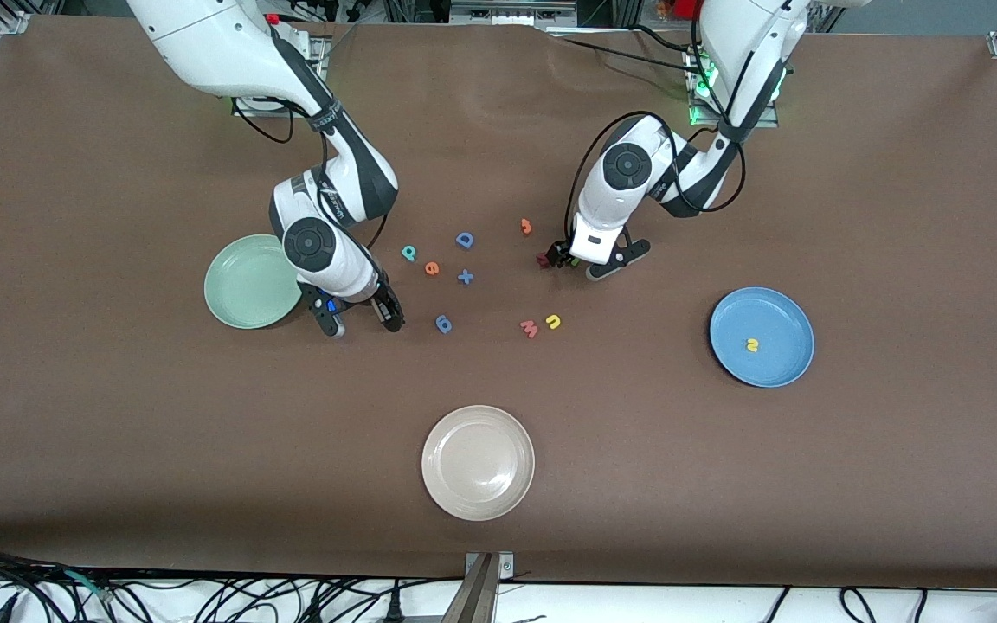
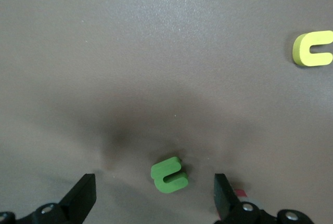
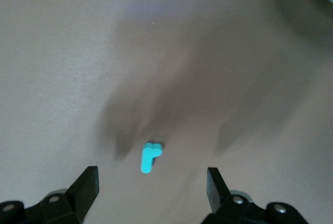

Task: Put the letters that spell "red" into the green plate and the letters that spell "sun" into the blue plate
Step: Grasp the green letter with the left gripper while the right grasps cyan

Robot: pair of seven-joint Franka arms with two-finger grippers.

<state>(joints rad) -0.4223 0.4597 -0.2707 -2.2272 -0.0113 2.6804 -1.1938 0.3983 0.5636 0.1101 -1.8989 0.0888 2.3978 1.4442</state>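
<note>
cream plate (image 1: pixel 478 463) | blue D (image 1: pixel 465 240) | pink W (image 1: pixel 530 328) | orange 3 (image 1: pixel 526 227)

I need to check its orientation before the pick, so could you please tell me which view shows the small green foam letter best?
The left wrist view: the small green foam letter lies unobstructed on the brown table, between the left hand's open fingers. In the front view that hand hides nearly all of it. The right wrist view does not show it.

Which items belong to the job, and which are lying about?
Job: green plate, blue plate, yellow s in it, yellow u, green n under open left gripper, teal r under open right gripper, teal d, orange e.
Lying about: cream plate, blue D, blue plus, another blue letter, orange 3, pink W, dark red letter.
</note>
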